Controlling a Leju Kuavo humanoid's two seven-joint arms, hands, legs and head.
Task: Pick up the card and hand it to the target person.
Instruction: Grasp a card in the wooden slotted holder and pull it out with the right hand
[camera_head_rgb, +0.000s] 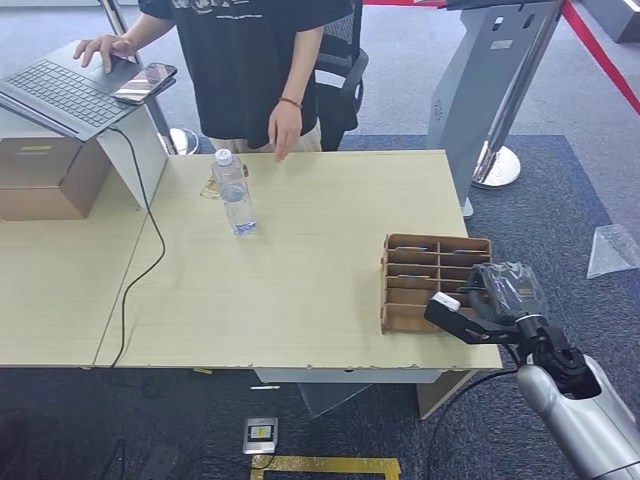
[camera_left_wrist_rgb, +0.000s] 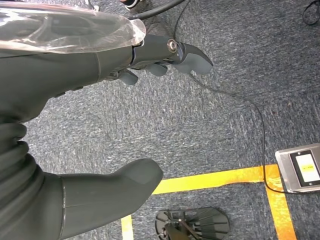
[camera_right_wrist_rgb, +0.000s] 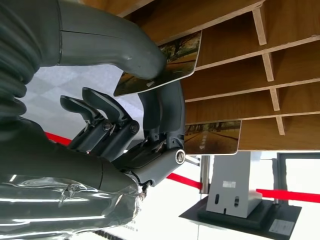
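Our right hand (camera_right_wrist_rgb: 151, 115) pinches a glossy printed card (camera_right_wrist_rgb: 166, 62) between thumb and finger at the near edge of the brown wooden slotted rack (camera_head_rgb: 434, 280); our left hand (camera_left_wrist_rgb: 113, 125) hangs with fingers apart. We judge pickup underway: next lift it clear, then carry it beyond the rack toward the person in black (camera_head_rgb: 249, 60).

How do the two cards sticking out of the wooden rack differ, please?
The nearer card is pinched by the right robot hand and sits tilted; the other card is untouched and lies level in its slot. Both show a road picture and stick out of the wooden rack.
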